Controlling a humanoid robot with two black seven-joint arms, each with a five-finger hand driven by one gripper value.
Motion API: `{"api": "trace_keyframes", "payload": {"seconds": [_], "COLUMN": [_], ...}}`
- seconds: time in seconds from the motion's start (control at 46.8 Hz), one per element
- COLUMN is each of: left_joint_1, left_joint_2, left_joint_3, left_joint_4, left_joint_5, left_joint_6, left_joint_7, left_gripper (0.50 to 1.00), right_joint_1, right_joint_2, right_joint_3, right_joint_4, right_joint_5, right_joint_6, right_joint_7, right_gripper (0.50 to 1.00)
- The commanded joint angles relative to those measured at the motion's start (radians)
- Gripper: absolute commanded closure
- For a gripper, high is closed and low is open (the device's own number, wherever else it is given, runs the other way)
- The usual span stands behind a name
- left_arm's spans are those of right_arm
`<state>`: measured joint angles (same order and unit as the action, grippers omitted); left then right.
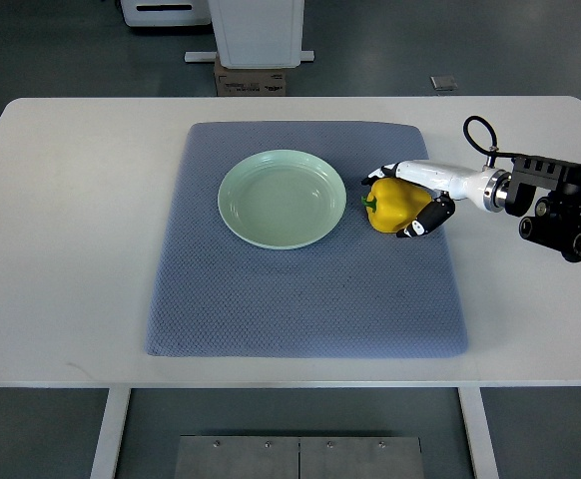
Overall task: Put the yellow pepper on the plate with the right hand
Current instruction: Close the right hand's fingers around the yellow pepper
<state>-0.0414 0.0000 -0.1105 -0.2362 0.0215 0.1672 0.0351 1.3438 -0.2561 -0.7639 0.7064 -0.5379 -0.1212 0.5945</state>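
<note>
A yellow pepper [392, 204] with a green stem lies on the grey-blue mat [305, 289], just right of the pale green plate [282, 198]. The plate is bare and sits on the mat's upper middle. My right hand [402, 203] comes in from the right edge and wraps the pepper, white fingers [388, 171] over its far side and a dark-tipped thumb at its near side. The pepper still seems to rest on the mat, a small gap away from the plate's rim. The left arm does not show.
The mat lies on a white table [61, 249]. Beyond the table's far edge stand a white machine base [259, 30] and a cardboard box [251, 80] on the floor.
</note>
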Motion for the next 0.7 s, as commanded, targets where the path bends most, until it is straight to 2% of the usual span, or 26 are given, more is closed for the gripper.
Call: {"api": "trace_keyframes", "payload": {"seconds": [0.0,0.043,0.107,0.235,0.278,0.32,0.342,0.683], "left_joint_1": [0.0,0.0,0.0,0.0,0.0,0.0,0.0,0.0], "left_joint_2": [0.0,0.0,0.0,0.0,0.0,0.0,0.0,0.0], "left_joint_3": [0.0,0.0,0.0,0.0,0.0,0.0,0.0,0.0], "left_joint_4": [0.0,0.0,0.0,0.0,0.0,0.0,0.0,0.0], "left_joint_5": [0.0,0.0,0.0,0.0,0.0,0.0,0.0,0.0], "left_joint_6": [0.0,0.0,0.0,0.0,0.0,0.0,0.0,0.0], "left_joint_7": [0.0,0.0,0.0,0.0,0.0,0.0,0.0,0.0], "left_gripper": [0.5,0.5,0.5,0.5,0.5,0.5,0.5,0.5], "right_joint_1": [0.0,0.0,0.0,0.0,0.0,0.0,0.0,-0.005], "right_joint_2": [0.001,0.0,0.0,0.0,0.0,0.0,0.0,-0.002], "right_joint_3": [0.0,0.0,0.001,0.001,0.001,0.001,0.001,0.008], "right_joint_4": [-0.01,-0.011,-0.011,-0.011,-0.011,-0.011,-0.011,-0.011], "right_joint_5": [0.004,0.007,0.009,0.01,0.01,0.012,0.01,0.012], "right_joint_6": [0.0,0.0,0.0,0.0,0.0,0.0,0.0,-0.021], "right_joint_7": [-0.001,0.001,0.004,0.005,0.008,0.011,0.013,0.016], "right_gripper": [0.701,0.724,0.835,0.864,0.906,0.99,1.0,1.0]}}
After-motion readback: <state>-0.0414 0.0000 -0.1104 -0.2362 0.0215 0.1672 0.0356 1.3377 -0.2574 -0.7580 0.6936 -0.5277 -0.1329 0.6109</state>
